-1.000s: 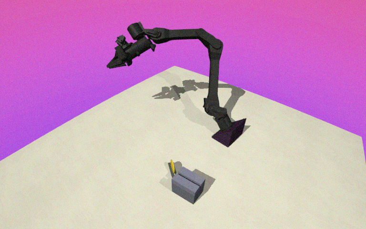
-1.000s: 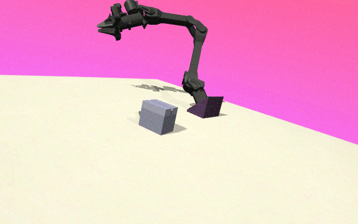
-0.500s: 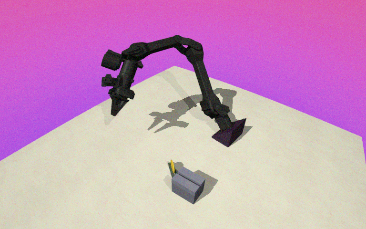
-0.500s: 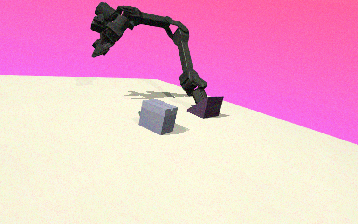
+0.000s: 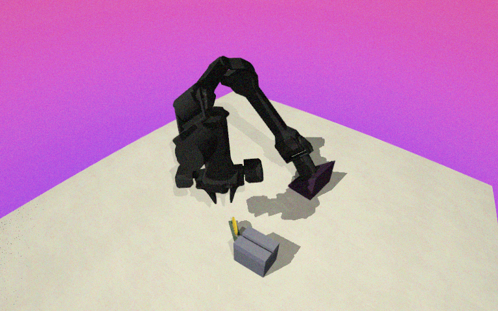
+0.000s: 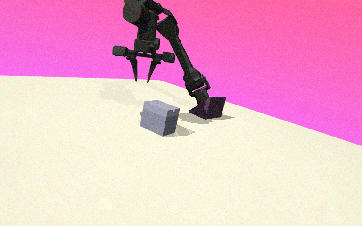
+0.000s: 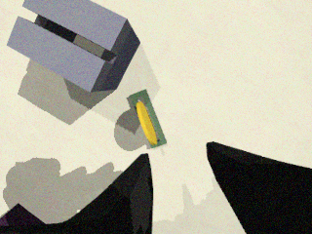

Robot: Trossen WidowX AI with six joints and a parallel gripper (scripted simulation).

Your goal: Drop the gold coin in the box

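Observation:
The gold coin (image 5: pixel 235 225) (image 7: pixel 146 122) stands on edge in the dark-green holder (image 5: pixel 231 230) (image 7: pixel 155 123). In the exterior view the coin is hidden behind the box and only a sliver of the holder (image 6: pixel 141 114) shows. The grey box (image 5: pixel 251 256) (image 6: pixel 153 118) (image 7: pixel 60 63) stands right beside the holder, with the narrow slot (image 5: pixel 257 243) (image 7: pixel 75 38) running along its lid. My gripper (image 5: pixel 223 202) (image 6: pixel 142 81) (image 7: pixel 177 155) is open and empty, fingers pointing down. It hangs above the table, on the arm's side of the coin and holder.
The arm's dark purple wedge-shaped base (image 5: pixel 323 179) (image 6: pixel 216 108) stands on the pale table (image 5: pixel 109 238) (image 6: pixel 79 159), beyond the box and to the right in the top and exterior views. The table's far edges show behind the arm.

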